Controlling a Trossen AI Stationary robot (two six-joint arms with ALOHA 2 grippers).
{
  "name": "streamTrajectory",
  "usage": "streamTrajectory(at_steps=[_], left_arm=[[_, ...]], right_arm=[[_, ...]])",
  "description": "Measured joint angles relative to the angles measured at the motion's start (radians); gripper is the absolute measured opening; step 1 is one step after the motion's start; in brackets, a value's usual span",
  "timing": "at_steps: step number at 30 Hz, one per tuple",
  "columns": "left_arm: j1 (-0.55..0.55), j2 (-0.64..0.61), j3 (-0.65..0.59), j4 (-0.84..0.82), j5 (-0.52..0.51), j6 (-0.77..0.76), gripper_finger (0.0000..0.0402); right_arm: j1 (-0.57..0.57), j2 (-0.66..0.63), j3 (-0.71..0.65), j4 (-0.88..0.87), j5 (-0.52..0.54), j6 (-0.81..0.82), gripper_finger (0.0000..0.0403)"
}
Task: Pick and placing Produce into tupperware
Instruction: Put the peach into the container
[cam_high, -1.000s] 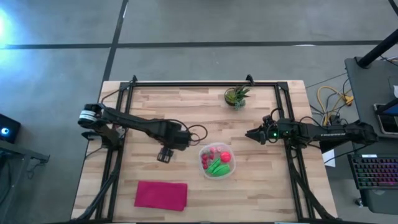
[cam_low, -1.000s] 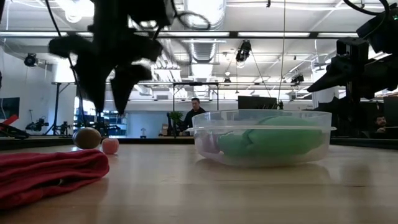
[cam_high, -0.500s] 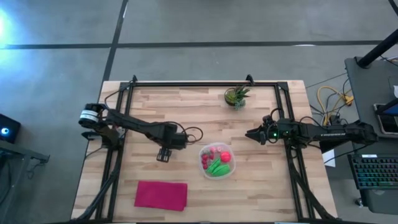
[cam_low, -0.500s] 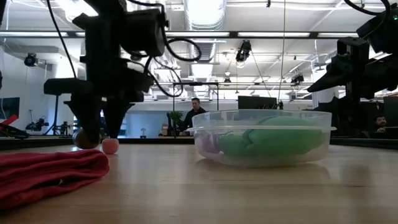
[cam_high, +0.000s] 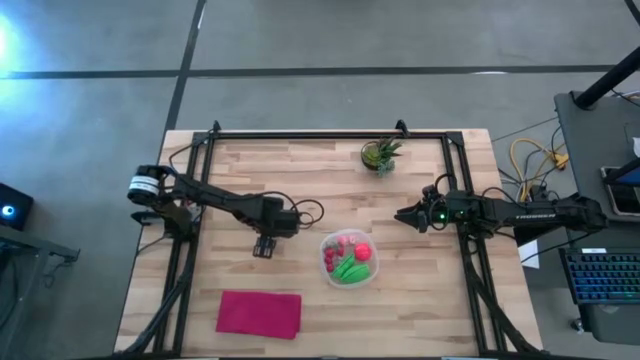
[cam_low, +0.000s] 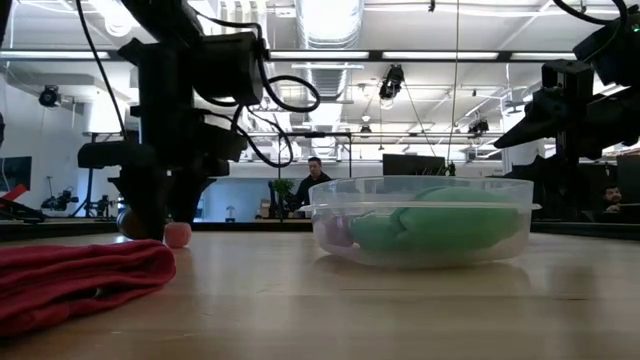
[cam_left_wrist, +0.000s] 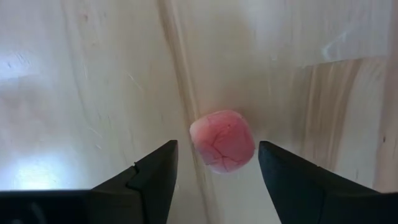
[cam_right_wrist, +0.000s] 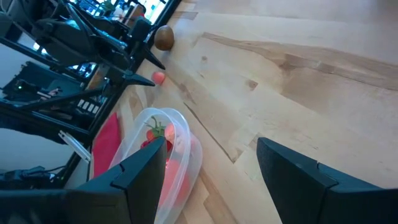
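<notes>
1. Pink and round, the toy fruit (cam_left_wrist: 222, 141) lies on the wooden table (cam_high: 420, 300), left of the clear container (cam_high: 348, 259) and well apart from it.
2. It looks light, rigid and smooth, so it is likely to roll; judged best taken across its widest part, with one finger on each side.
3. Left gripper (cam_left_wrist: 214, 165): lowered over the pink fruit, fingers spread, one on each side, not touching it.
4. A brown oval piece (cam_right_wrist: 163, 37) lies just beyond the pink fruit, on the far side from the container.
5. The container already holds red and green pieces.
6. Right gripper (cam_right_wrist: 211, 163): waits above the table's right side, fingers spread, holding nothing.
7. A magenta cloth (cam_high: 259, 312) lies at the near-left; a potted plant (cam_high: 379, 154) stands at the far edge.
</notes>
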Motion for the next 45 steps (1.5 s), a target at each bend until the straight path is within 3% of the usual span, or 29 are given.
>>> streamTrajectory(at_steps=[14,22,26,32,35,45], left_arm=[[0.004,0.000,0.004,0.029,0.002,0.000,0.0098],[0.004,-0.002,0.052,0.028,0.002,-0.001,0.0094],[0.002,-0.020,0.146,0.032,0.006,-0.001,0.0093],[-0.006,-0.024,0.273,0.204,0.169,0.012,0.0093],[-0.024,0.030,0.307,0.301,0.190,0.026,0.0100],[-0.050,0.221,0.458,0.278,0.197,-0.017,0.0126]], right_arm=[[0.000,0.000,0.000,0.000,0.000,0.000,0.0242],[0.000,0.000,0.000,0.000,0.000,0.008,0.0242],[0.000,0.000,0.000,0.000,0.000,0.020,0.0242],[0.000,0.000,0.000,0.000,0.000,0.020,0.0242],[0.000,0.000,0.000,0.000,0.000,0.021,0.0242],[0.000,0.000,0.000,0.000,0.000,0.027,0.0242]])
